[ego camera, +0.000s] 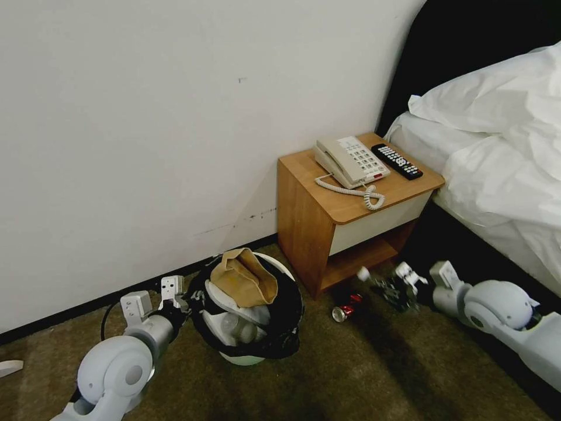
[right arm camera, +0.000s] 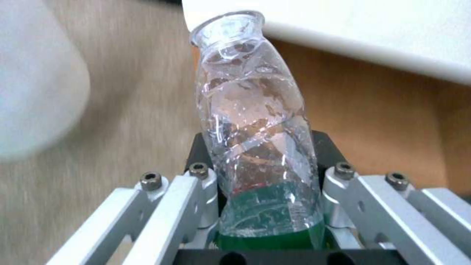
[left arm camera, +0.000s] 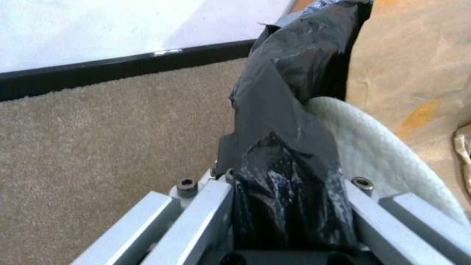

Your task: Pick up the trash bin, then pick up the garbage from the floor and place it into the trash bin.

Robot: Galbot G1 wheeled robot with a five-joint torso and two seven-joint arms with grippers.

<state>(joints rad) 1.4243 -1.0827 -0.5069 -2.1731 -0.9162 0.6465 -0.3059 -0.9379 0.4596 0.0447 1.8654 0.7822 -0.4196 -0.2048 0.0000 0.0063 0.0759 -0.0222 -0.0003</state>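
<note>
Right claw (right arm camera: 267,221) low beside nightstand (ego camera: 327,216), clamped on clear bottle (right arm camera: 255,147); left claw (left arm camera: 289,206) pinching trash bin (ego camera: 257,356) rim.

The trash bin (ego camera: 248,327) sits on the floor (ego camera: 362,374) left of the nightstand (ego camera: 345,225). A can (ego camera: 346,308) lies before the nightstand; the bed (ego camera: 502,169) stands right.
</note>
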